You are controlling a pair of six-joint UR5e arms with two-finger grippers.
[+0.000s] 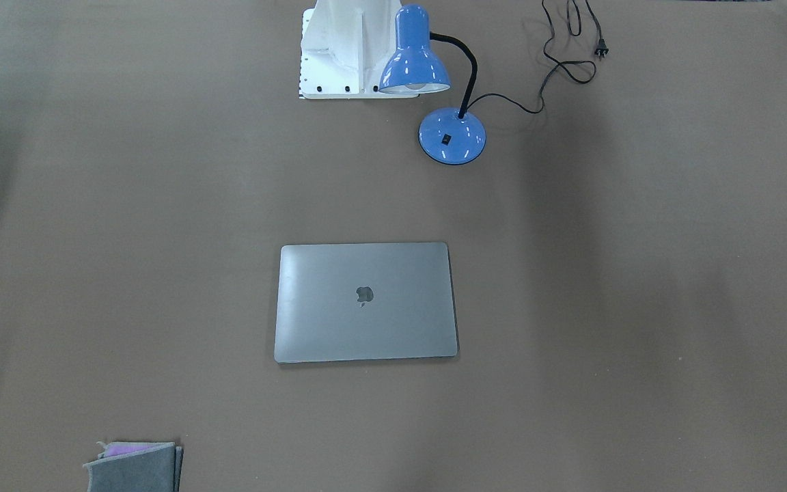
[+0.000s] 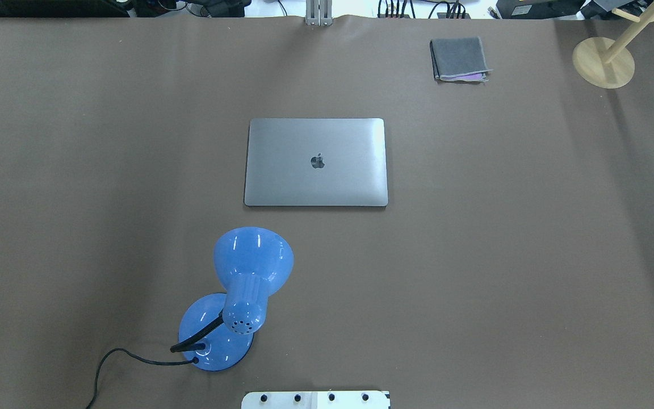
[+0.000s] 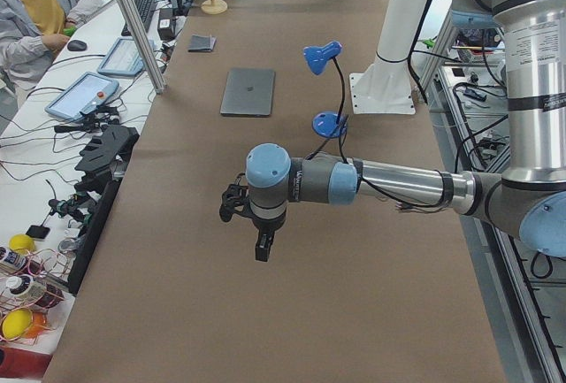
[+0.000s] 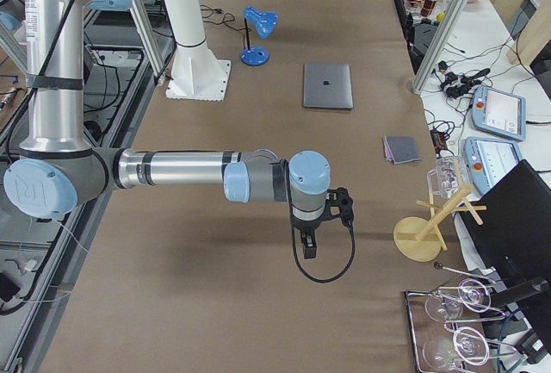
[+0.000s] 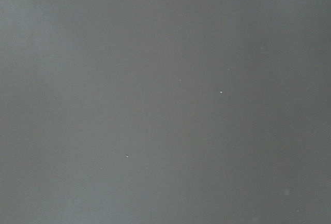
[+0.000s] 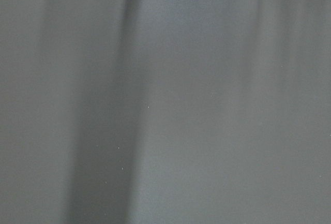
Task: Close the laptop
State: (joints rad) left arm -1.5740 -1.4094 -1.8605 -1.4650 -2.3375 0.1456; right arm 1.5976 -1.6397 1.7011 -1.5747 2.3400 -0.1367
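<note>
Grey laptop (image 2: 315,162), one, closed, one blue lamp (image 2: 253,264), left hand (image 3: 263,253), right hand (image 4: 308,250), grips open

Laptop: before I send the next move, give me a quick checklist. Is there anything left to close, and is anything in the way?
1. The laptop lid is fully down: ok. It lies flat with the logo facing up in the overhead and front-facing views.
2. Nothing rests on the lid: ok.
3. The blue lamp is apart from the laptop: ok.
4. The grey pouch is apart from the laptop: ok.
5. The left hand is away from the laptop: ok. Open or shut: open.
6. The right hand is away from the laptop: ok. Open or shut: open.
</note>
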